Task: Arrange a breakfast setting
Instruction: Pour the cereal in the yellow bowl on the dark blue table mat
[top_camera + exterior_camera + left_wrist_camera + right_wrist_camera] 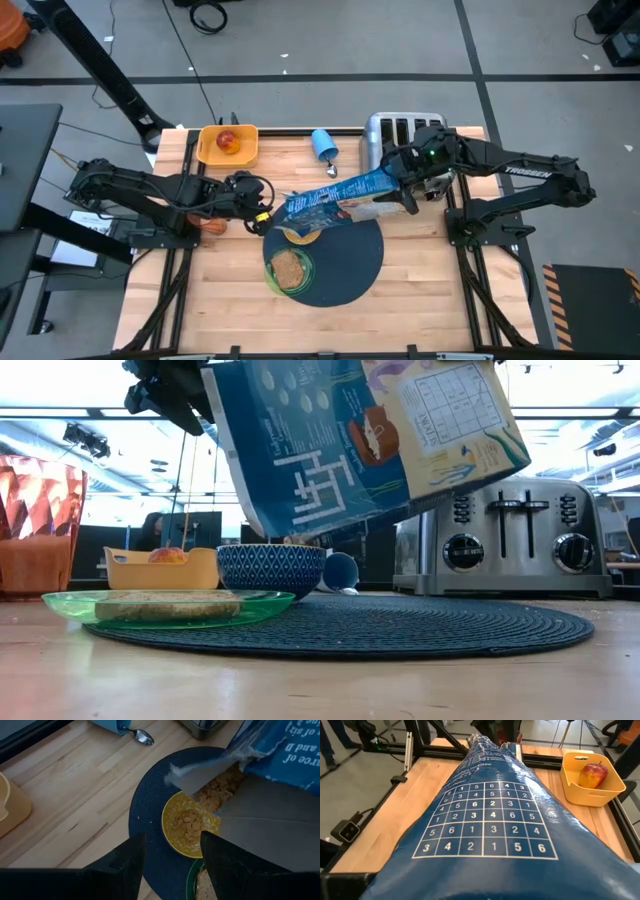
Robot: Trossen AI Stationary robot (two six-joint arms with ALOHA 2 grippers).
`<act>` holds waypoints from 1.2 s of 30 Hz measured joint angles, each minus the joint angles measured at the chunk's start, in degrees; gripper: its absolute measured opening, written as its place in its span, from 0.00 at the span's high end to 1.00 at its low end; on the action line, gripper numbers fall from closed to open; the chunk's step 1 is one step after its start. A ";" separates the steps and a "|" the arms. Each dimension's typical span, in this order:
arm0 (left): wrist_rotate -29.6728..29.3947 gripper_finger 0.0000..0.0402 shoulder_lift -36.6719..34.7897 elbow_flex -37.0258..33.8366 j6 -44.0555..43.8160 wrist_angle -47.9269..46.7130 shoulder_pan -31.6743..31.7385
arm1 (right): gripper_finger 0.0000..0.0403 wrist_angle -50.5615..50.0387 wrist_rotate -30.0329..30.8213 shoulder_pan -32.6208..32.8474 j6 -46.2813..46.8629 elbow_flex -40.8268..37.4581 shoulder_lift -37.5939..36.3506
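Now at mid-table: tall blue cardboard cereal box (335, 200) tipped in the air, base end grasped by the fingers of the right gripper (408, 192), open mouth down over the small yellow cereal bowl (187, 827), flakes lying inside. Bowl on the far left part of the large round dark blue-grey mat (350, 265), partly hidden from above by the box. Touching the bowl on its near side, overlapping the mat's left rim: green plate with toast (290, 270). Left gripper (173, 837) hovering just beside the box's mouth, fingers part open, nothing between them, bowl visible through the gap. Along the far edge of the table: rectangular orange-yellow tray (210, 152) holding the red apple (228, 142); blue cup (324, 145) on its side with the spoon (142, 736) just beside it; silver four-slot toaster (395, 135) partly covered by the right arm. Towards the left edge, tucked against the left arm: orange tumbler (212, 226).
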 joint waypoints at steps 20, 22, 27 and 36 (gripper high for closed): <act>0.00 0.51 0.00 0.00 -0.11 0.06 0.00 | 0.32 -0.21 -0.93 -0.24 0.04 0.02 -0.02; 0.00 0.51 0.00 0.00 -0.09 0.04 0.00 | 0.32 -0.12 -0.21 -0.12 -0.42 0.02 -0.06; 0.00 0.51 0.00 0.00 -0.04 0.04 0.00 | 0.32 0.01 -0.85 -0.07 -0.13 0.02 -0.06; 0.00 0.51 0.00 0.00 -0.24 0.04 0.00 | 0.32 0.08 -1.36 -0.11 0.11 0.00 -0.11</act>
